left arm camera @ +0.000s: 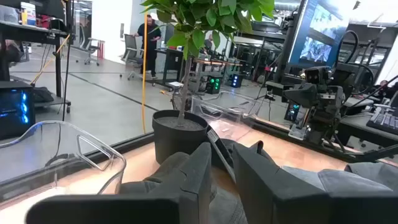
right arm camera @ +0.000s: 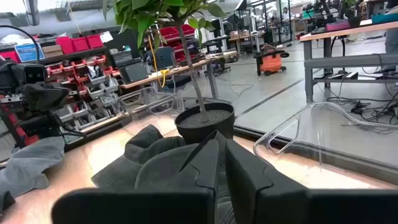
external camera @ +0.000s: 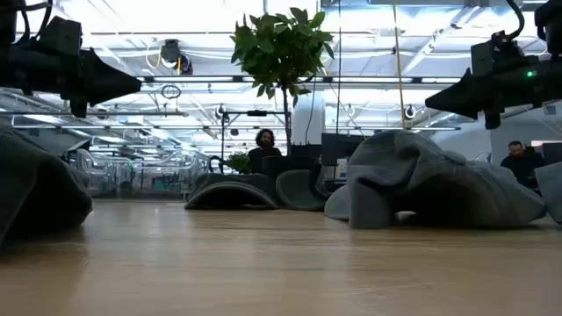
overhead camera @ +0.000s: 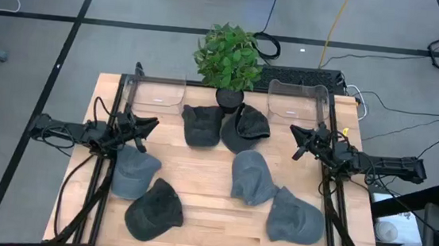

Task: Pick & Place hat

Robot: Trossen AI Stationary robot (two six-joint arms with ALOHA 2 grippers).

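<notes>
Several grey hats lie flat on the wooden table. Two dark ones lie at the back by the plant pot. Two lighter ones lie to the right. A lighter one and a dark one lie to the left. My left gripper hovers over the left side. It points toward the middle, and a narrow gap between its fingers holds nothing. My right gripper hovers over the right side, shut and pointing toward the middle.
Two clear plastic bins stand at the back left and back right. A potted plant stands between them at the far edge. Bare wood shows in the middle and along the near edge. People sit in the room beyond.
</notes>
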